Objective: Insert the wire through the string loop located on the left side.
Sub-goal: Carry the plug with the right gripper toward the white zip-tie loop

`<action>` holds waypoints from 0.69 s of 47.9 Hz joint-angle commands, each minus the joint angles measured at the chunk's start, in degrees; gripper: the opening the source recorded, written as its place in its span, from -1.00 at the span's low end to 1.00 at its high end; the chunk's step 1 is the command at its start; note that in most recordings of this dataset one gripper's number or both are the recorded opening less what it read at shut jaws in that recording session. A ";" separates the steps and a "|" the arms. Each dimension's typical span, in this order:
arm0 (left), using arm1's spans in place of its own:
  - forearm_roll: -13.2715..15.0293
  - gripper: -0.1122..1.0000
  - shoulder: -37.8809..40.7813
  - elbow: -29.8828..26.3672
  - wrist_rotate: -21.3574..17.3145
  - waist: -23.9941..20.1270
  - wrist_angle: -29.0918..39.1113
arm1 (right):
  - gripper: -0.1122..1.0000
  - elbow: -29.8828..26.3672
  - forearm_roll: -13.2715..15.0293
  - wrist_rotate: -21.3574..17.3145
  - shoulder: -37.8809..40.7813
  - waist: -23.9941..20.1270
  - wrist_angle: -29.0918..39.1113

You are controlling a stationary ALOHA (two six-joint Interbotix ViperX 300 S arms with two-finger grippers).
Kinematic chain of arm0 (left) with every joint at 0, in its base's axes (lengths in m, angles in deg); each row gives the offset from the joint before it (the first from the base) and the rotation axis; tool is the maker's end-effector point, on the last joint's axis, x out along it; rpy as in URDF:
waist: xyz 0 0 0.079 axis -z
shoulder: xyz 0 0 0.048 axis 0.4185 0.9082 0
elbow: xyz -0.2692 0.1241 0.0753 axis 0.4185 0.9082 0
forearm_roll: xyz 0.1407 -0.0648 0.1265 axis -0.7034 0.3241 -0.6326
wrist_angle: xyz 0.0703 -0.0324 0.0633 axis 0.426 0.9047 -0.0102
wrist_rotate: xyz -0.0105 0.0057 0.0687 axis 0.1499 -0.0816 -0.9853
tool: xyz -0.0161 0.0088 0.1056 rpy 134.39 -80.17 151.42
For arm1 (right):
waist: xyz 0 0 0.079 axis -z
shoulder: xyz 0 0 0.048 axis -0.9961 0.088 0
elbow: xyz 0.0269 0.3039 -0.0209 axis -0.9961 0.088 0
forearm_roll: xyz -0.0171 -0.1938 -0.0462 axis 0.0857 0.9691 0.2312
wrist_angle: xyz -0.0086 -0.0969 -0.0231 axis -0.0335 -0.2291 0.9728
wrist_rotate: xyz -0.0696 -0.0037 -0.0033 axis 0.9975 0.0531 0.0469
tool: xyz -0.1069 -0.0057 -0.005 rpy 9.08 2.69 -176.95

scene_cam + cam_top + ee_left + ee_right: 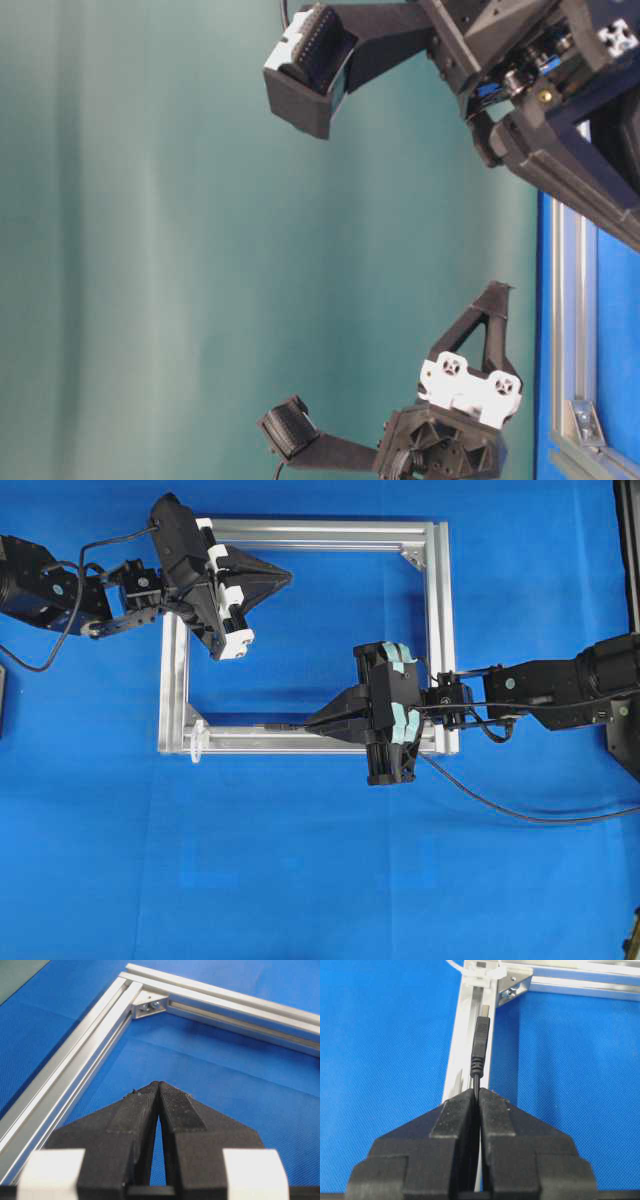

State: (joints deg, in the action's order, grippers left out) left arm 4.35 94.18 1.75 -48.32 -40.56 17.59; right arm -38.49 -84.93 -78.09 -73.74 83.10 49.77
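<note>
I am observing the wire (480, 1047), thin and black with a ribbed plug tip, lying along the frame's near rail and pointing toward the left corner. The string loop (196, 742), a small translucent whitish ring, is standing at that corner, just beyond the plug tip.

No legible text, labels or numbers.

Looks like a robotics lab bench: blue cloth (300, 880) over the table, plain teal backdrop (150, 250) behind, a bare aluminium frame (437, 630) laid flat as test rig, two black robot arms w/ cams.
</note>
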 commanded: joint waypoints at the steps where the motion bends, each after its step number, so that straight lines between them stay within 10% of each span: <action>1: -0.18 -0.80 -1.58 -0.62 0.00 0.09 -0.35 | -0.80 -1.85 0.00 0.00 -0.97 -0.35 -0.44; 33: -0.18 -0.80 -1.76 -0.44 0.00 0.09 -0.35 | -0.80 -14.59 0.09 0.00 7.91 -1.58 5.10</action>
State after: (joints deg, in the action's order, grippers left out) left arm 4.26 94.18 1.75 -48.32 -40.56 17.50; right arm -51.41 -84.85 -78.00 -65.30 81.61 55.05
